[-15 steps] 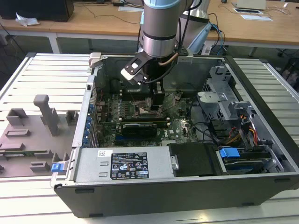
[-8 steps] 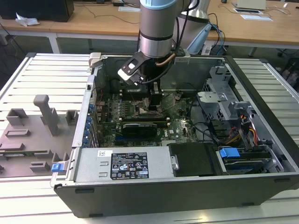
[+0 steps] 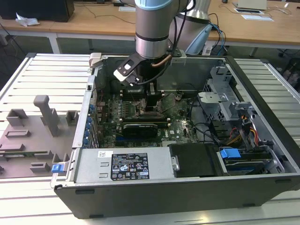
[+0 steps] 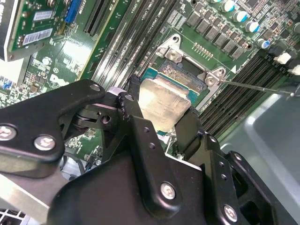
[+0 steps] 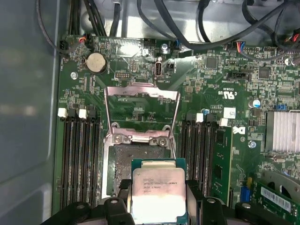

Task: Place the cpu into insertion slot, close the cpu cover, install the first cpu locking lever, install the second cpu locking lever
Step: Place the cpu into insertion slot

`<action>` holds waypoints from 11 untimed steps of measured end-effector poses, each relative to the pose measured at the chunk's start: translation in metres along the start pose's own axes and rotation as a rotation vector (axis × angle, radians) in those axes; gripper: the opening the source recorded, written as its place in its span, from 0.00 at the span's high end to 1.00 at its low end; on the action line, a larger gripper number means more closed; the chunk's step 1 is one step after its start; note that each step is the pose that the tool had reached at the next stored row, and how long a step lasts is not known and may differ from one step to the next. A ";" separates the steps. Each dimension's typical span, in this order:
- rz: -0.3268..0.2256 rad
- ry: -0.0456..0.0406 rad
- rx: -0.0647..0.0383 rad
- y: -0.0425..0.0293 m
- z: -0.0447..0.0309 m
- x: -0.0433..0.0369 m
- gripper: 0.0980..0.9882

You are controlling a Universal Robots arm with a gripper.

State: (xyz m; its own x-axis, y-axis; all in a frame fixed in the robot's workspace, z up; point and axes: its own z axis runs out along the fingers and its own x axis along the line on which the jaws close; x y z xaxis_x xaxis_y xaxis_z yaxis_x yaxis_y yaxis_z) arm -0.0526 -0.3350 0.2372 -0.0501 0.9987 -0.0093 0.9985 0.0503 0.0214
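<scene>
My gripper (image 5: 158, 201) is shut on the cpu (image 5: 157, 187), a square chip with a pale metal top, clamped between two black fingers (image 5: 123, 190). The chip hangs just over the near part of the insertion slot (image 5: 133, 159), a dark square socket with a metal rim, and overlaps it. In the second wrist view the cpu (image 4: 161, 98) covers most of the insertion slot (image 4: 185, 75). The cpu cover (image 5: 140, 96), a silver frame plate with a large window, stands swung open beyond the socket. In the exterior view my gripper (image 3: 153, 107) reaches down to the motherboard.
Black memory slots (image 5: 79, 154) flank the socket on both sides. A thin metal lever rod (image 4: 255, 86) sticks out beside it. Cables (image 5: 197, 28) cross above the board. The open computer case (image 3: 154, 192) walls in the board, with a power supply box (image 3: 124, 164) along its near wall.
</scene>
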 end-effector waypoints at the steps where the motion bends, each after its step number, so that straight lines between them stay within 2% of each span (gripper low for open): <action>1: 0.000 0.0000 0.000 -0.0008 0.0002 0.0000 0.50; 7: 0.000 -0.0001 0.000 -0.0029 0.0030 0.0011 0.50; 11: 0.002 -0.0001 0.000 -0.0013 0.0089 0.0044 0.50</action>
State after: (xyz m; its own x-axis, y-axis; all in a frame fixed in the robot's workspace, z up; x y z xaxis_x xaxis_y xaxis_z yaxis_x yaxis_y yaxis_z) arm -0.0539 -0.3308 0.2282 -0.0484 0.9988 -0.0093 0.9986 0.0485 0.0213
